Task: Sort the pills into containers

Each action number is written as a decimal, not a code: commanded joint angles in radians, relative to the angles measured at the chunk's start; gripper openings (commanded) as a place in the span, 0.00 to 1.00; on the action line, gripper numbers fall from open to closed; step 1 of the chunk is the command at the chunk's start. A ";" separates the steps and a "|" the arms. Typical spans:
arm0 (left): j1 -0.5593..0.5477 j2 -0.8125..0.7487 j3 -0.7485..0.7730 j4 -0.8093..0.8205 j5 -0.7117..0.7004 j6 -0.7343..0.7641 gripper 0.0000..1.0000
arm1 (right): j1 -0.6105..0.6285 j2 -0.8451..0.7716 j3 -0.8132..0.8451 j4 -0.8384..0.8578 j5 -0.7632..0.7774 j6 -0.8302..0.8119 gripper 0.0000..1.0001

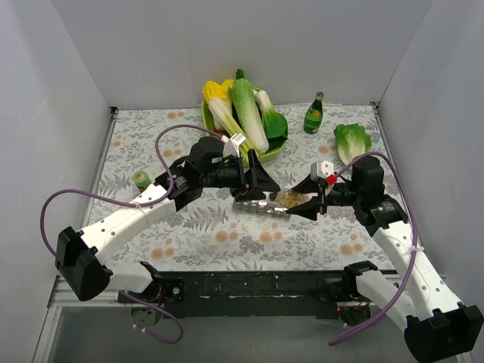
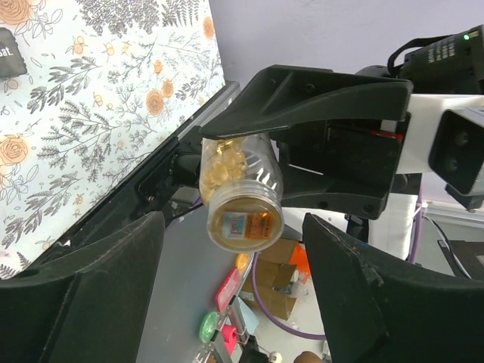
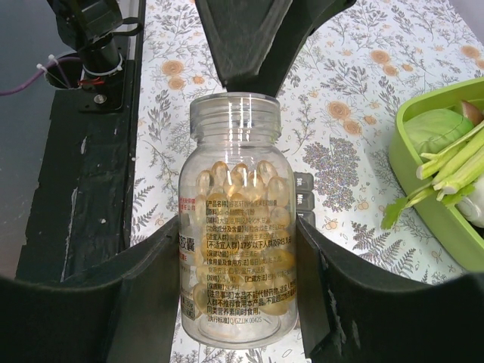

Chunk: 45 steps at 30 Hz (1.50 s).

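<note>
A clear pill bottle (image 3: 238,249) full of golden capsules is held between my right gripper's fingers (image 3: 144,295), its capped neck pointing away from the camera. In the top view my right gripper (image 1: 308,203) holds the bottle (image 1: 291,198) tilted over the right end of the containers (image 1: 255,206), a silvery strip of joined compartments on the cloth. A few of the strip's compartments (image 3: 304,198) show behind the bottle. My left gripper (image 1: 265,181) is open and empty just above the strip's left part. In the left wrist view its fingers (image 2: 98,295) stand wide apart, facing the bottle's round end (image 2: 243,223).
A green tray of vegetables (image 1: 274,147) stands behind the left gripper. A green bottle (image 1: 313,113) and a lettuce leaf (image 1: 352,140) are at the back right. A small green can (image 1: 141,179) sits at the left. Grey walls close three sides.
</note>
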 commanded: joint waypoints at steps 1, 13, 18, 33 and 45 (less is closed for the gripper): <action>-0.013 0.004 0.043 -0.014 -0.008 0.020 0.71 | -0.003 -0.014 0.032 0.026 -0.019 0.004 0.04; -0.031 0.037 0.049 0.008 0.047 0.025 0.47 | -0.003 -0.011 0.023 0.045 -0.018 0.027 0.04; -0.034 0.040 0.042 0.031 0.090 0.034 0.36 | -0.003 -0.011 0.014 0.058 -0.025 0.050 0.04; -0.043 0.178 0.224 -0.210 0.250 0.417 0.29 | -0.006 0.016 -0.164 0.522 -0.208 0.527 0.04; -0.043 0.201 0.314 -0.265 0.388 0.638 0.68 | -0.006 0.075 -0.290 0.953 -0.246 1.026 0.03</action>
